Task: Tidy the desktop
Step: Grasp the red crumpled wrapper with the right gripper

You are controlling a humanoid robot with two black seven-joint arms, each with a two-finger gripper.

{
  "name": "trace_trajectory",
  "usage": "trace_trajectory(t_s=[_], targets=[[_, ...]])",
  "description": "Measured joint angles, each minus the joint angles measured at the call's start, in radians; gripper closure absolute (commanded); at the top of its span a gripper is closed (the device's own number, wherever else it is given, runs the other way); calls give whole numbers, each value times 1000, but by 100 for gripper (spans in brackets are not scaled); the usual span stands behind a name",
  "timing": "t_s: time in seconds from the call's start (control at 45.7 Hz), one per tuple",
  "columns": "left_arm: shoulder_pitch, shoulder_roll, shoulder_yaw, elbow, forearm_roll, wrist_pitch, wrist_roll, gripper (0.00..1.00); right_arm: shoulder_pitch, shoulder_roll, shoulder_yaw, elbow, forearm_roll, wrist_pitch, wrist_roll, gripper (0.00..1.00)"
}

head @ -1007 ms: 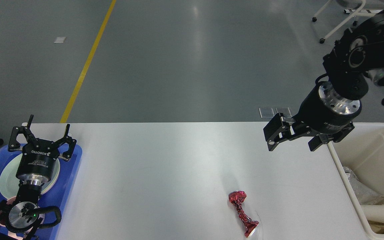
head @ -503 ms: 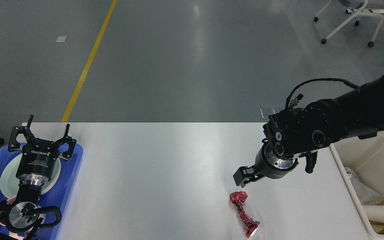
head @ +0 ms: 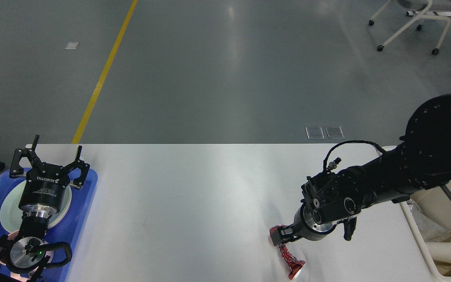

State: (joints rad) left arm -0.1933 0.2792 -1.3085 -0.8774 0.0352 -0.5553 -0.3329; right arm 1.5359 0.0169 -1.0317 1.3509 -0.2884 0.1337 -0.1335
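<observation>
The desktop (head: 194, 203) is a wide white tabletop. A crumpled red foil wrapper (head: 290, 260) lies on it near the front right. My right gripper (head: 279, 236) has come down on the wrapper's far end, and a bit of red shows at its fingers. It is dark and seen nearly end-on, so whether it grips the wrapper is unclear. My left gripper (head: 46, 158) stands open above the far edge of a blue tray (head: 86, 203), holding nothing.
A pale plate (head: 8, 207) lies in the blue tray under my left arm. A cream bin (head: 425, 250) at the table's right end holds a white paper roll (head: 444, 250) and crumpled plastic (head: 425, 227). A chair (head: 413, 19) stands on the floor far right.
My right arm came almost straight down, and its gripper now sits on the wrapper's far end. The left arm stayed still.
</observation>
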Motion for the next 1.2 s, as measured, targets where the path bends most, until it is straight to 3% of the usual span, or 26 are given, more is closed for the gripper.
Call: trace_trajectory(t_s=[0.416, 0.547, 0.657, 0.766, 1.204], targets=[[0, 0, 0, 0, 0, 0, 0, 4, -128, 41, 1, -94, 0, -30, -1, 6], [0, 0, 0, 0, 0, 0, 0, 4, -144, 51, 1, -105, 0, -36, -1, 12], [0, 0, 0, 0, 0, 0, 0, 4, -155, 53, 1, -107, 0, -38, -1, 24], [0, 0, 0, 0, 0, 0, 0, 4, -159, 54, 1, -117, 2, -39, -2, 27], [0, 0, 0, 0, 0, 0, 0, 4, -178, 63, 3, -135, 16, -39, -2, 83]])
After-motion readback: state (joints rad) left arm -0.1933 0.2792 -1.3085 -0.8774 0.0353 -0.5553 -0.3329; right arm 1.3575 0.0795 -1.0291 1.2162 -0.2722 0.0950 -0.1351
